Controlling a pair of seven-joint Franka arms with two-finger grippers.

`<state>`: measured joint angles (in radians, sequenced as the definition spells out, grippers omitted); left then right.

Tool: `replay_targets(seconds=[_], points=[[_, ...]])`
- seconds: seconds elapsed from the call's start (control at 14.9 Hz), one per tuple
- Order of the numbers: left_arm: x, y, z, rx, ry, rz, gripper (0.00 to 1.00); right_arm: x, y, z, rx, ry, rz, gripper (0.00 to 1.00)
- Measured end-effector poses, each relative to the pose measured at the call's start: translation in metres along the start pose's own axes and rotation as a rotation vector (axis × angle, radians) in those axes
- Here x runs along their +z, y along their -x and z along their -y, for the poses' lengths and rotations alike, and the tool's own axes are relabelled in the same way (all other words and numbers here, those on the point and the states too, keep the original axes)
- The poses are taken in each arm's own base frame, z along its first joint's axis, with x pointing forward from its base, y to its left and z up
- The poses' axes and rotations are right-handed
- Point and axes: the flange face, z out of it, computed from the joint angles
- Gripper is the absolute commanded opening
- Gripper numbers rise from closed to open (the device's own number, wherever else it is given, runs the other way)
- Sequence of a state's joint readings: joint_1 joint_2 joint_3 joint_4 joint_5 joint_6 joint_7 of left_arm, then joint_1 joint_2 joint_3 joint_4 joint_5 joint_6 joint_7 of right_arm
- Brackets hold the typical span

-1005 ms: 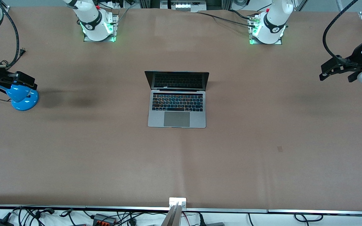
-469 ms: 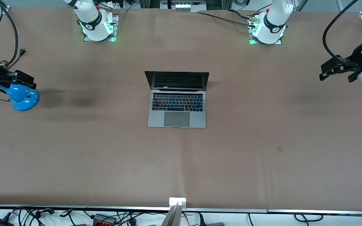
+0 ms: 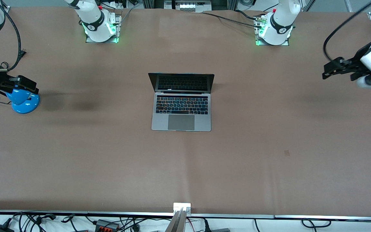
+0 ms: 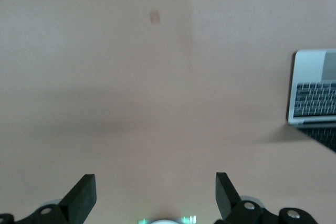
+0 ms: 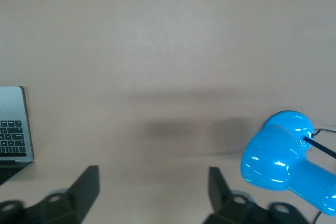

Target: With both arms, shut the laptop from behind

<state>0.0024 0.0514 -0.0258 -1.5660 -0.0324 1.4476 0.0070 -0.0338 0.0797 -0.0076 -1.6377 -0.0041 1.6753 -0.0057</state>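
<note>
Hanging at the right arm's end of the surface, over a blue desk lamp: the right gripper, jaws spread wide and holding nothing, well apart from the laptop.

At mid-surface, between the two arm bases and nearer the front camera than either: the laptop, flat on its base, lid raised to about upright, dark screen and black keyboard facing the front camera. Untouched by either arm.

Hanging over bare surface at the left arm's end: the left gripper, jaws likewise wide apart and empty, also well apart from the laptop, only a corner of which shows at the edge of the left wrist view.

Judged from this: task barely begun, no part of the closing done. Left to do: bringing both grippers in toward the bases' side of the raised lid, setting them against its upper edge, one toward each corner, then pressing it forward and down together until flat on the keyboard.
</note>
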Motion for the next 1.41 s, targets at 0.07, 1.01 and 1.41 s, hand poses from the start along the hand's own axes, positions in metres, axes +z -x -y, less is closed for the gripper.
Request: replay_targets(seconds=[0.07,1.01,1.41], points=[[0.007,-0.006,0.000,0.000,0.001,0.019,1.00,0.001,0.000,0.000,0.000,0.000,0.001,0.00],[0.023,-0.023,-0.002,0.007,0.002,0.080,0.01,0.008,0.005,0.075,-0.097,-0.006,0.035,0.00],[0.029,-0.016,-0.022,0.045,0.002,0.145,0.01,0.054,0.016,0.188,-0.145,-0.011,0.126,0.00]])
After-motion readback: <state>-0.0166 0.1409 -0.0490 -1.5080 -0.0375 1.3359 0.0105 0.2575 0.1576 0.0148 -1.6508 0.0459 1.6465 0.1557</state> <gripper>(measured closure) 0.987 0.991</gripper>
